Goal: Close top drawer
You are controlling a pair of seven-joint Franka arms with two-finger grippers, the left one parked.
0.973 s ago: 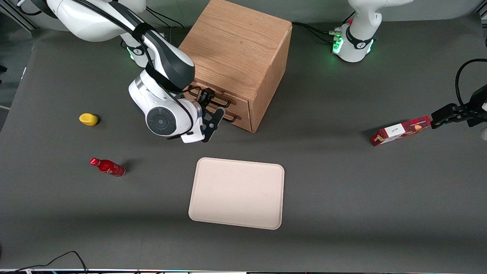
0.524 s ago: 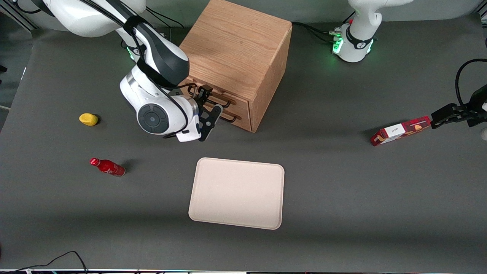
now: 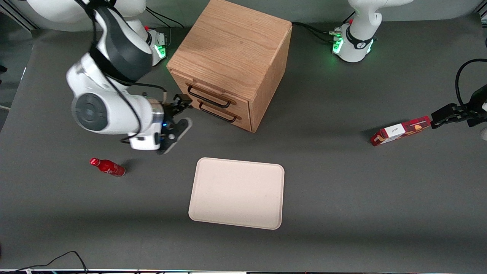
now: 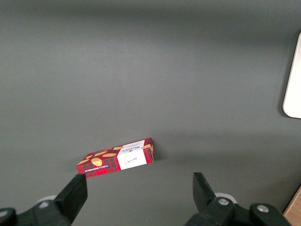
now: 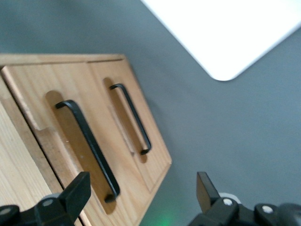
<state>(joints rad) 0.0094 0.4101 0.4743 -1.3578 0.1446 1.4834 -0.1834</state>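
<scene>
The wooden cabinet (image 3: pixel 232 45) stands at the back of the table. Its top drawer (image 3: pixel 213 91) sits pushed in, about level with the cabinet front, and its black wire handle (image 3: pixel 208 96) is free. The lower drawer (image 3: pixel 224 110) sits just under it. My right gripper (image 3: pixel 182 117) is open and empty. It hovers in front of the drawers, a short way off toward the working arm's end, touching nothing. The right wrist view shows the top drawer's handle (image 5: pixel 89 146), the lower handle (image 5: pixel 134 117) and my gripper (image 5: pixel 141 193) apart from both.
A beige tray (image 3: pixel 236 193) lies nearer the front camera than the cabinet and shows in the right wrist view (image 5: pixel 225 28). A red bottle (image 3: pixel 107 166) lies toward the working arm's end. A red cookie box (image 3: pixel 401 130) lies toward the parked arm's end.
My gripper has drawn back from the drawer handles toward the working arm's end. Both handles now show in full. The arm now covers the yellow object.
</scene>
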